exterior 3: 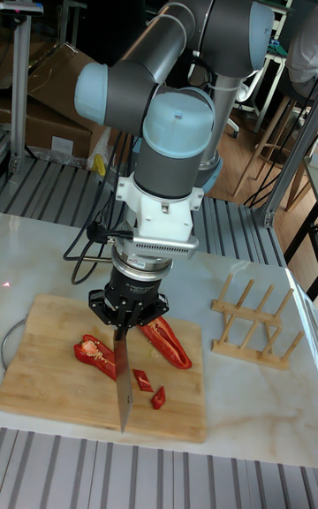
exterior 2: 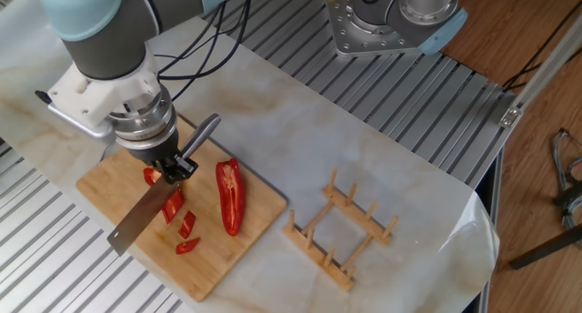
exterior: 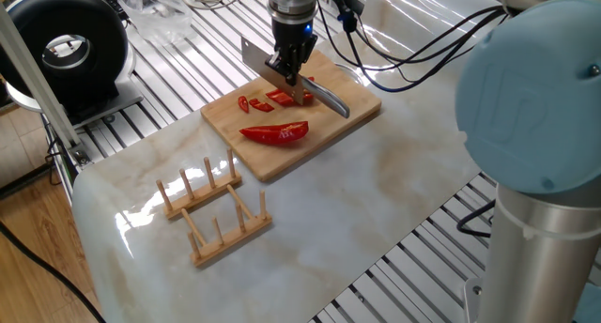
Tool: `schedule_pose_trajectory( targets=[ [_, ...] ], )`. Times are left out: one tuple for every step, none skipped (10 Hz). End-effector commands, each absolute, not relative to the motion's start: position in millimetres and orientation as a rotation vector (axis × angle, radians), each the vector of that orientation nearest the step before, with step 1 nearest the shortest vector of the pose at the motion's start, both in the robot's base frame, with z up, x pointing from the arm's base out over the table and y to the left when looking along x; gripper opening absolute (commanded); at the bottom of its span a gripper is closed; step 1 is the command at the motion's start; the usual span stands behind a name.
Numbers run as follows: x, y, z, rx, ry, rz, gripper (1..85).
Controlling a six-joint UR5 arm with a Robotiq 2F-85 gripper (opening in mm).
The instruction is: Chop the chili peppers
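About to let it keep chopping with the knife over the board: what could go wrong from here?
1. The cut chili bits lie loose near the cutting board edge; a chop could flick them off.
2. The whole chili half lies beside the knife, unrestrained, so it may slide or roll under the blade.
3. The gripper holds the knife by the top of its blade only, so hard contact could twist it in the grip.
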State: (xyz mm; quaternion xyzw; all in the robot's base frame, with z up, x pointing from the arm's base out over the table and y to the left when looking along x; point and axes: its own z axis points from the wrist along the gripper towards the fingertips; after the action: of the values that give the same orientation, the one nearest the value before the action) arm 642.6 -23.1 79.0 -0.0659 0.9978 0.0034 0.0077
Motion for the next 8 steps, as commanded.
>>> schedule_pose_trajectory(
  targets=[
    [644.5, -21.4, 78.2, -0.197, 3.116, 0.026, 1.3],
    [644.6, -21.3, 77.5, -0.200, 3.115, 0.028, 1.3],
    [644.8, -21.0, 76.9, -0.200, 3.115, 0.031, 1.3],
    [645.7, -21.3, 76.0, -0.200, 3.114, 0.028, 1.3],
    [646.0, -20.9, 75.5, -0.200, 3.114, 0.030, 1.3],
    [646.4, -20.9, 74.9, -0.197, 3.114, 0.030, 1.3],
    [647.1, -20.5, 74.4, -0.195, 3.112, 0.033, 1.3],
    [647.4, -20.1, 74.0, -0.192, 3.112, 0.035, 1.3]
  ],
)
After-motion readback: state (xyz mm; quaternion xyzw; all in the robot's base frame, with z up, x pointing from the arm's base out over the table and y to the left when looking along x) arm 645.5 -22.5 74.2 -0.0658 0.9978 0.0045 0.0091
